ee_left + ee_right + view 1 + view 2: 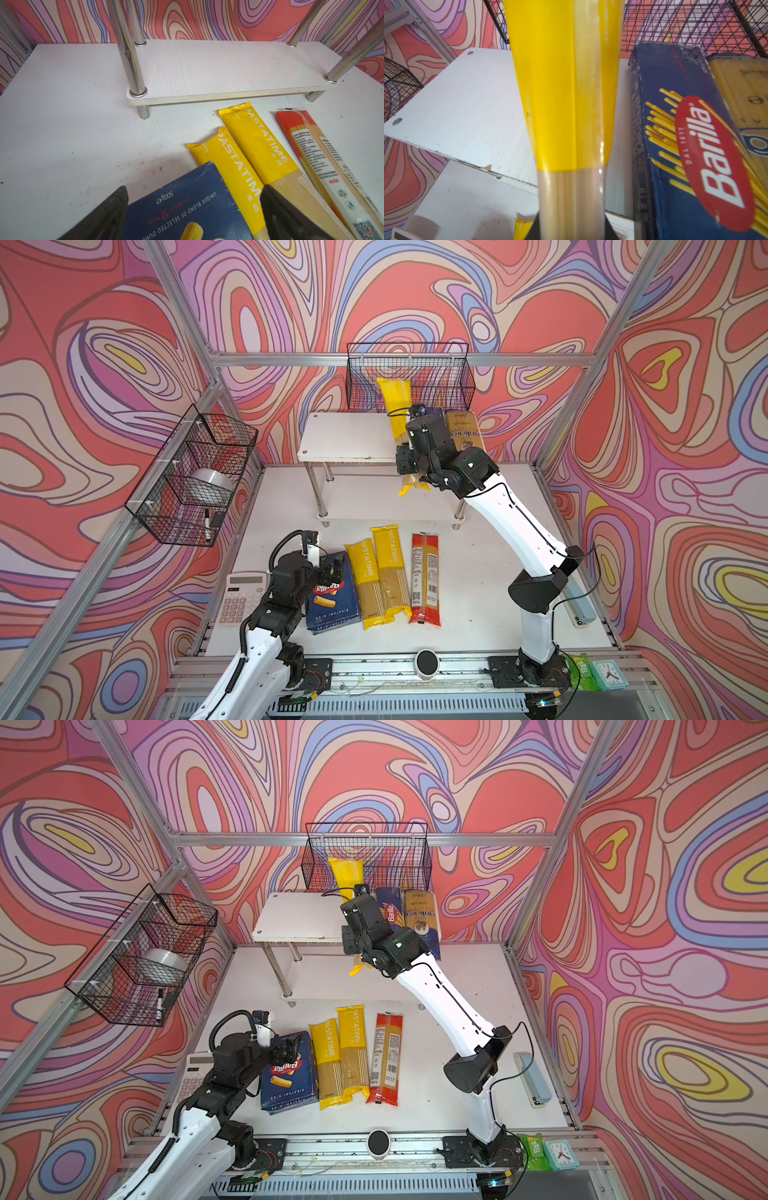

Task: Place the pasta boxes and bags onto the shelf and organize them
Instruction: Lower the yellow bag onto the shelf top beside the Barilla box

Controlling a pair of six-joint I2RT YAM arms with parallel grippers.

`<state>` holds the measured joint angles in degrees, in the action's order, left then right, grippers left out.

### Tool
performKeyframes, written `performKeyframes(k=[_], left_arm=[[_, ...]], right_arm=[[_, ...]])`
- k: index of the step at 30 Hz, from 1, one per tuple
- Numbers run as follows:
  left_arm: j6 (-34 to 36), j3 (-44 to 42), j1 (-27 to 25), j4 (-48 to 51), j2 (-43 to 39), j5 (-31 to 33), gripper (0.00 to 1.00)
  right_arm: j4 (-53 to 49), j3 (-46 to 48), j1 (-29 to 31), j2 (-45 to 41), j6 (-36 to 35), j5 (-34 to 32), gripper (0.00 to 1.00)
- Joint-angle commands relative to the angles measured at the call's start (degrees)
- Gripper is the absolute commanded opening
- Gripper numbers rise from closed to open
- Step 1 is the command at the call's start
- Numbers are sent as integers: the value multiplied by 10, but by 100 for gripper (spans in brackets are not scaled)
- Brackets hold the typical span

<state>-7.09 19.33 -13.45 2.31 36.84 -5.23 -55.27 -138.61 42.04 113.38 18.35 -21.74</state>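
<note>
My right gripper (406,466) (571,226) is shut on a yellow spaghetti bag (395,402) (562,93). It holds the bag lengthwise over the shelf's top board (345,439) (467,104), with the near end past the front edge. Beside it on that board lie the narrow Barilla box (390,907) (675,145) and the gold-and-navy bag (463,431) (747,93). My left gripper (334,566) (195,188) hangs open over the far end of the rigatoni box (332,605) (187,207) on the table. Two yellow bags (365,585) (390,572) and a red bag (426,576) lie to its right.
A white calculator (241,597) lies left of the left arm. Black wire baskets hang on the left wall (195,472) and behind the shelf (409,377). A stapler (534,1079) lies at the table's right edge. A round black-topped device (426,664) and a small clock (609,674) sit on the front rail.
</note>
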Motion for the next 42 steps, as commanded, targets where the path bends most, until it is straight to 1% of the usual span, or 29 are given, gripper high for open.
performKeyframes(k=[1, 4, 7, 13, 17, 25, 29, 33, 42], left_arm=[[0, 0, 3, -4, -1, -2, 100], [1, 0, 3, -4, 1, -5, 100], [1, -1, 3, -4, -2, -9, 100], [4, -5, 3, -3, -14, -19, 100], [1, -9, 3, -3, -25, -14, 100], [3, -6, 3, -4, -15, -17, 100], [3, -7, 3, -4, -16, -17, 100], [2, -6, 3, -4, -15, -16, 100], [2, -5, 3, -4, -13, -15, 100]], right_arm=[[79, -23, -18, 8, 10, -19, 0], [81, -23, -22, 13, 12, -11, 9], [80, -22, -27, 16, 16, -5, 25], [88, 1, -33, 10, 29, -2, 35], [103, 20, -33, 2, 36, 4, 37], [98, 21, -33, -1, 43, 13, 38], [105, 47, -33, -17, 54, 13, 39], [111, 75, -30, -32, 68, 20, 42], [112, 105, -12, -56, 71, 3, 45]])
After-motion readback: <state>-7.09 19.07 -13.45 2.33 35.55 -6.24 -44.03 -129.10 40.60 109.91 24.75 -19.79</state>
